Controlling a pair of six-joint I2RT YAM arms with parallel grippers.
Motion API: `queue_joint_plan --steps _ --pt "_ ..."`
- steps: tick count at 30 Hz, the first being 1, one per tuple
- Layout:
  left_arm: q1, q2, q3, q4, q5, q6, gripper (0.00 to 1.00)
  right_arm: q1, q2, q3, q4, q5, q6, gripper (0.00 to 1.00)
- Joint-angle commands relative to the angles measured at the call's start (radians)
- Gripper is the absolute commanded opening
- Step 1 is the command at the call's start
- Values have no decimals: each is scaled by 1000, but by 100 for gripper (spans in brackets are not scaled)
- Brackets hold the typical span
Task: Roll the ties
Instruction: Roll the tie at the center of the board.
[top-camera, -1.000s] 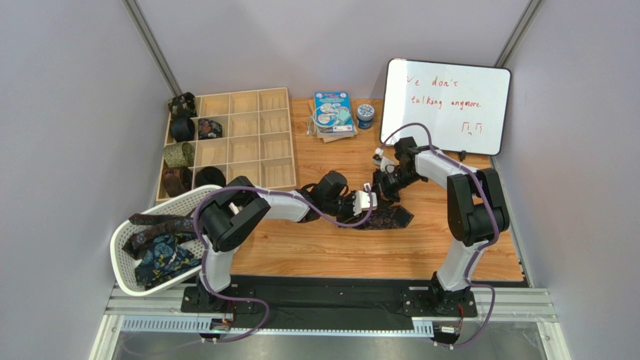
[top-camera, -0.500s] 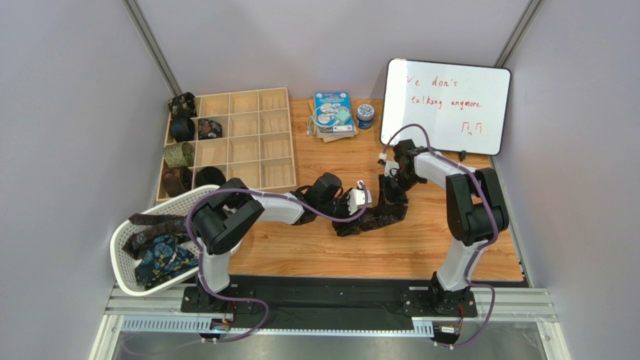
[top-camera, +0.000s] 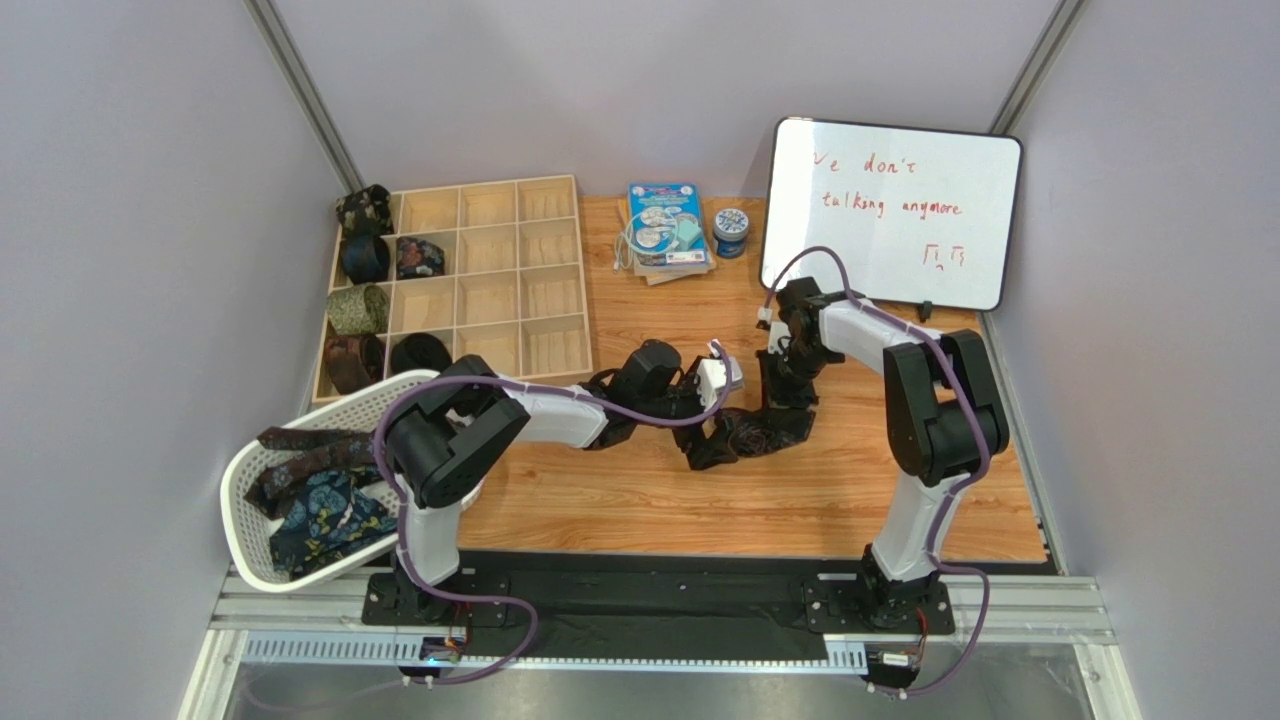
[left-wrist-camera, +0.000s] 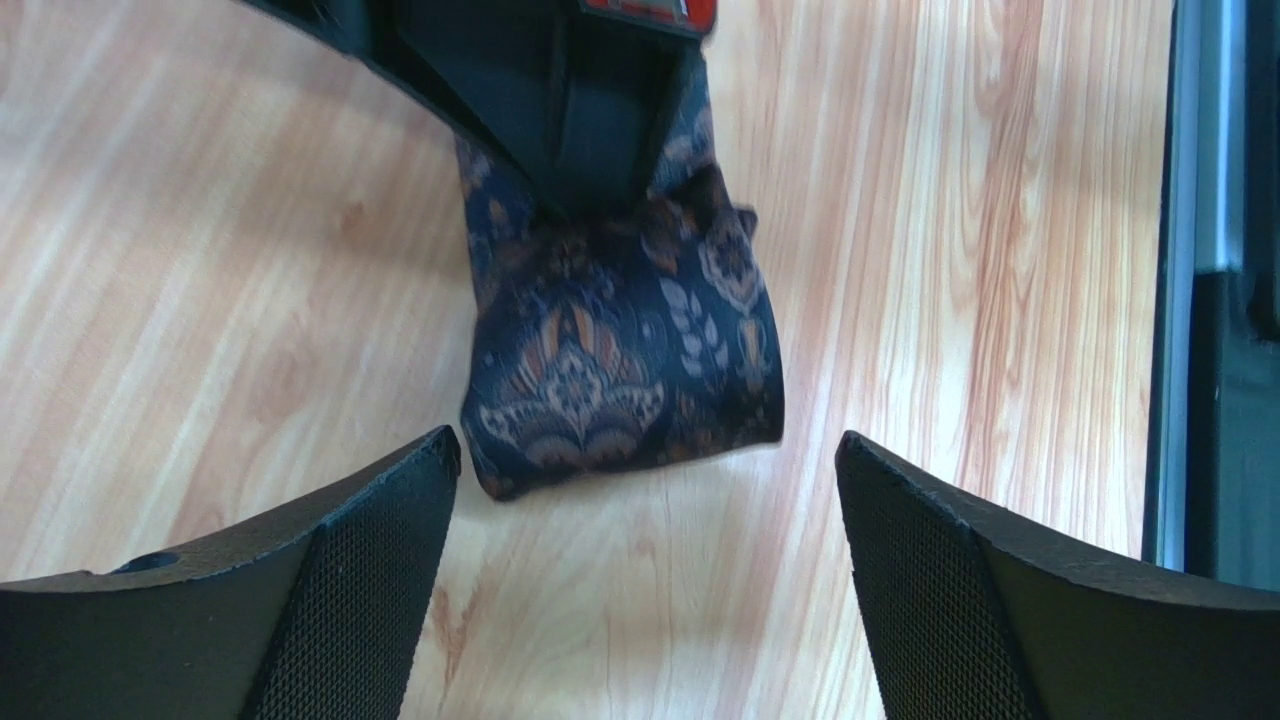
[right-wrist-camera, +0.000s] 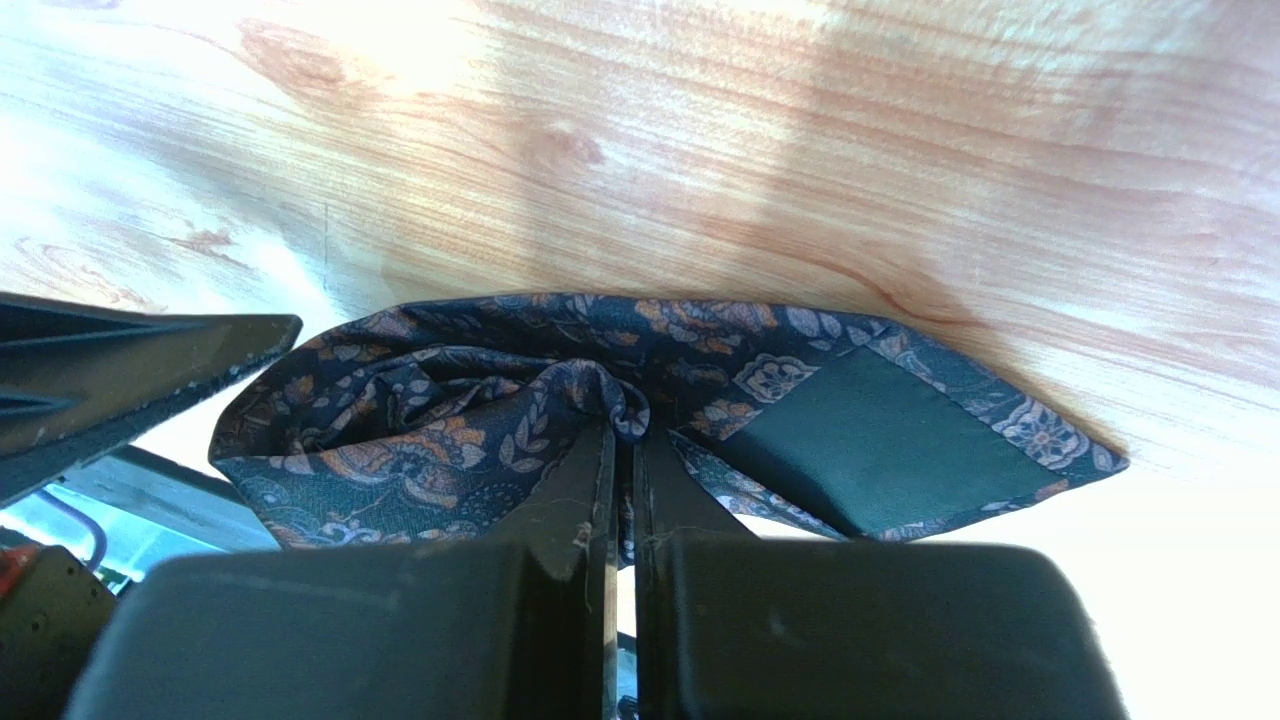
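Note:
A navy tie (left-wrist-camera: 616, 360) with an orange and white paisley pattern lies bunched on the wooden table (top-camera: 631, 503). My right gripper (right-wrist-camera: 619, 432) is shut on a fold of this tie (right-wrist-camera: 436, 413), whose teal lining (right-wrist-camera: 872, 443) shows to the right. My left gripper (left-wrist-camera: 646, 447) stands wide open just short of the tie's near edge, with only bare wood between its fingers (left-wrist-camera: 323, 578). In the top view the left gripper (top-camera: 727, 393) and the right gripper (top-camera: 784, 393) meet over the dark tie (top-camera: 744, 432) at the table's middle.
A wooden compartment tray (top-camera: 519, 278) at the back left holds several rolled ties (top-camera: 358, 309) in its left columns. A white mesh basket (top-camera: 248, 480) at the front left holds loose ties (top-camera: 323, 503). A whiteboard (top-camera: 894, 210), a booklet (top-camera: 666, 225) and a small tin (top-camera: 730, 228) stand at the back.
My left gripper has opened, let go of the tie and lifted slightly. The tie has gone from spread with its point out to bunched under the right gripper.

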Motion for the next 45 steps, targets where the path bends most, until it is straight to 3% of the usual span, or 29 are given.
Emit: queue_joint_plan --steps 1,5,9,17,20,21,24,27,28,34,42,45 --pt "-21 42 22 123 -34 -93 99 9 58 4 93 120 17 0" --pt "-27 99 52 160 -59 -156 97 9 68 1 94 111 33 0" --pt "-47 134 60 200 -82 -174 88 12 70 -5 107 93 48 0" --pt "-68 153 74 103 -181 -68 70 15 64 -18 162 -22 112 0" --pt "-73 150 74 30 -229 -27 59 14 65 -9 165 -59 116 0" --pt "-74 148 75 7 -241 28 49 17 64 -5 160 -70 106 0" --pt "-80 143 68 -87 -284 123 30 -1 50 31 95 -110 61 9" --pt "-80 136 48 -162 -295 185 23 -43 16 74 10 -154 15 26" --pt "-80 136 43 -188 -290 217 23 -54 9 86 -34 -177 5 36" --pt "-80 133 45 -246 -249 245 26 -92 -57 102 -110 -295 -39 57" --pt "-80 146 92 -289 -224 234 35 -68 -57 39 -76 -389 -53 59" --pt "-79 142 88 -293 -214 235 36 -58 -59 12 -57 -381 -59 54"
